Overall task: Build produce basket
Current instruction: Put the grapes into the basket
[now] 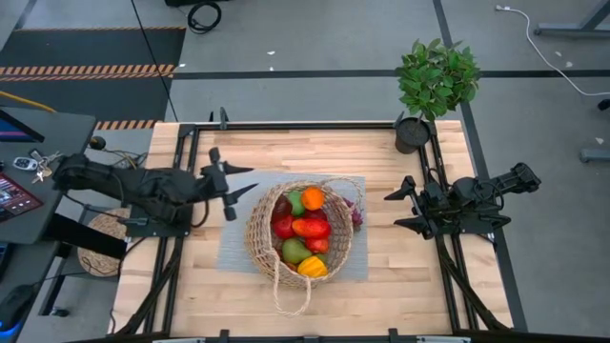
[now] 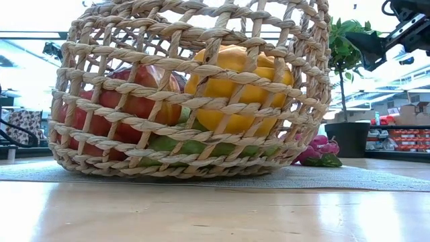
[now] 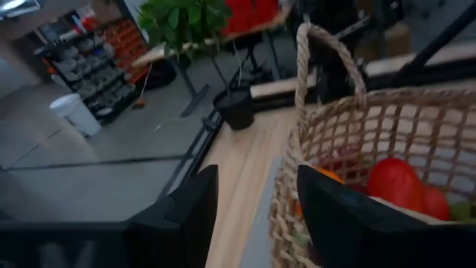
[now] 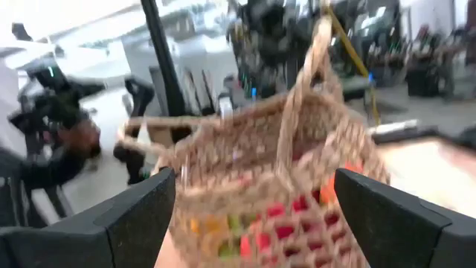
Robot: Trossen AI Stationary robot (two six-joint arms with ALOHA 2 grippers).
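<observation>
1. Nearest the front edge of the table (image 1: 191,295), the basket's looped handle (image 1: 291,286) sticks out above the wood, with the yellow pepper (image 1: 312,267) just inside the rim behind it.
2. The basket (image 1: 259,233) sits mid-table on a grey mat (image 1: 238,252), heaped with produce (image 1: 307,229): red, green and orange pieces, well filled.
3. One purple-red piece (image 2: 316,149) lies on the mat outside the basket, touching or just beside its right wall. It looks like the last item to load.
4. The left gripper (image 1: 241,181) hangs just left of the basket, fingers part open and holding nothing.
5. The right gripper (image 1: 393,209) hovers right of the basket, near the stray piece, wide open and empty.
6. The right arm seems best placed for the pick. It should come down from above, clear of the wicker wall, close on the piece's body, lift above the rim, then release over a low spot so nothing rolls out.
7. At the far right corner stands a potted plant (image 1: 434,81), well clear.
</observation>
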